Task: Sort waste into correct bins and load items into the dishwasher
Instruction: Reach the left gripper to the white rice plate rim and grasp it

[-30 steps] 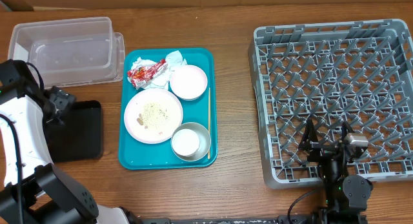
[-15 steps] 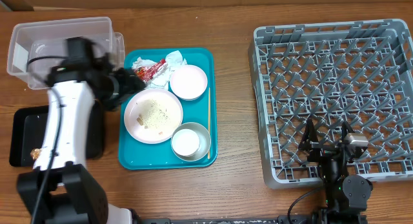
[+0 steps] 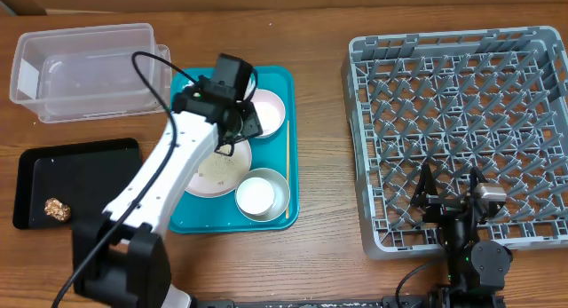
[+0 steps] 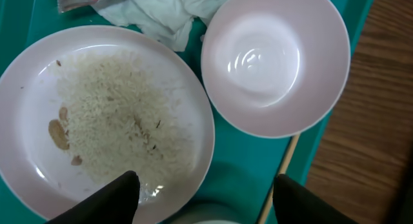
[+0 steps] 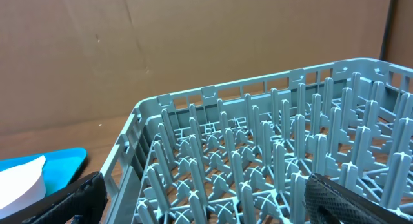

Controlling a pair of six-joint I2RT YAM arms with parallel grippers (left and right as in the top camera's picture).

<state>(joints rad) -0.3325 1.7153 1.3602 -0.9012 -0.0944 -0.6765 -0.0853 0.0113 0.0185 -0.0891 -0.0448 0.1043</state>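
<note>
Left gripper [image 4: 206,201] has swung from the black tray [image 3: 89,166] at eight o'clock, brown scrap [image 3: 57,209] dropped there, to the plate [image 4: 97,121]; jaws half-spread, empty, so rice likely next. Right gripper [image 5: 200,198] idles, jaws wide.

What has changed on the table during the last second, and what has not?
The left arm swung right, from over the black tray to above the teal tray. The left fingers now hang open over the plate and white bowl, holding nothing. The right fingers, dish rack, plate and white bowl stayed put.
</note>
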